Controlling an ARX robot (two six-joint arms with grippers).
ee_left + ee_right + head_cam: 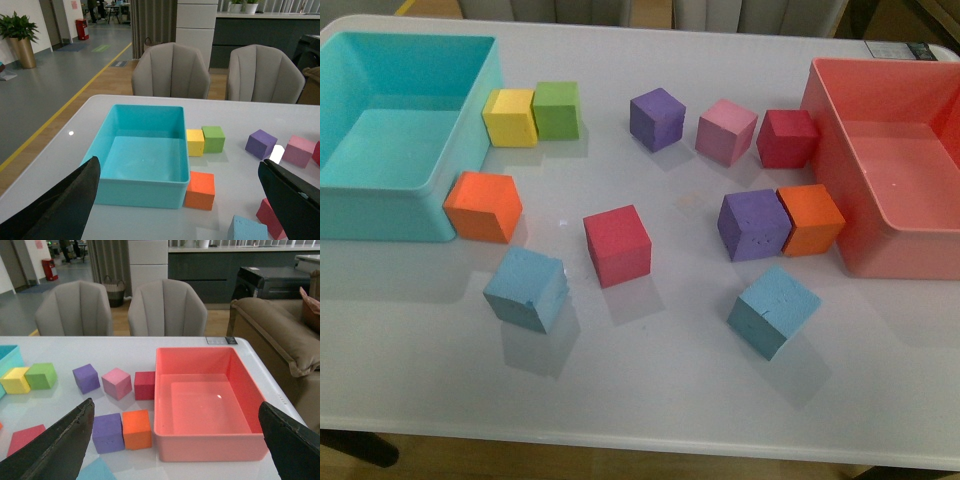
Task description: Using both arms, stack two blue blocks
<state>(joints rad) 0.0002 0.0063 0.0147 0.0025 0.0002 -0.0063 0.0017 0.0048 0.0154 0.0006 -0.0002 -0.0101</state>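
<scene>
Two blue blocks [526, 289] [773, 311] apart, whole only frontally

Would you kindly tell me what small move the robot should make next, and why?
Probably bring the left gripper down over the left blue block: its jaws stand open and empty, and that block lies apart from the right blue block, both unstacked.

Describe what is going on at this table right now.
Nothing is being handled yet. The left gripper and right gripper both hang open above the table, holding nothing. The two blue blocks, one on the left and one on the right, lie apart near the front edge, with a red block between and slightly behind them. Stacking has not started.
</scene>
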